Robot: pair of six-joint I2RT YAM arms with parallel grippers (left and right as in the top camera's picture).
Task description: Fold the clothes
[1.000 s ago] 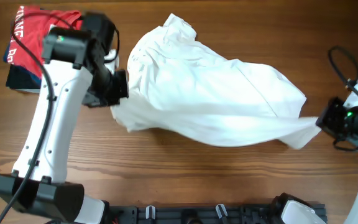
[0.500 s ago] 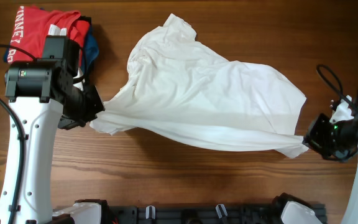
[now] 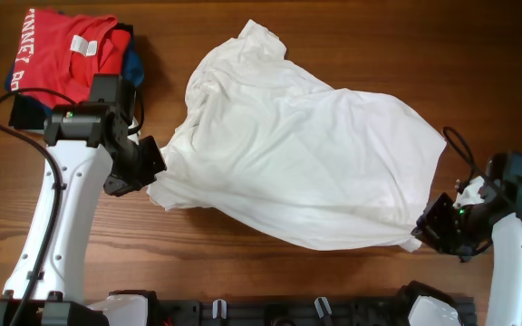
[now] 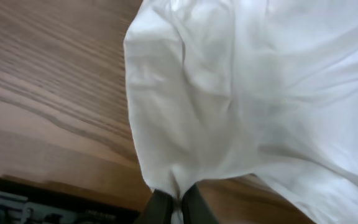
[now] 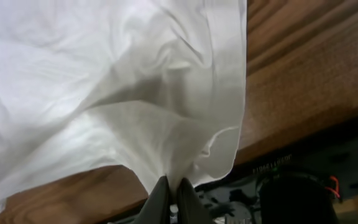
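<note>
Shirt: your large white short-sleeved T-shirt of thin wrinkly fabric (image 3: 297, 163) lies rumpled across the middle of the brown wood-grain table (image 3: 379, 45), one sleeve pointing to the far edge; no lettering shows on the side you see from overhead
Left gripper: your left gripper (image 3: 155, 177) is pinched tight on the shirt's near-left edge; in the left wrist view its dark fingers (image 4: 160, 208) press together on a thin pleat of white cloth
Right gripper: your right gripper (image 3: 427, 232) is clamped on the shirt's near-right corner; in the right wrist view its fingers (image 5: 160, 196) meet around a gathered fold beside the hem
Cloth between the grips: creases fan out from each pinch point; you cannot tell from these views how much of the near edge is off the wood
Far-left corner: a folded red shirt with white lettering (image 3: 62, 50) sits on a folded blue garment (image 3: 132, 68) and a dark garment (image 3: 25, 113), behind your left arm and apart from the white shirt
</note>
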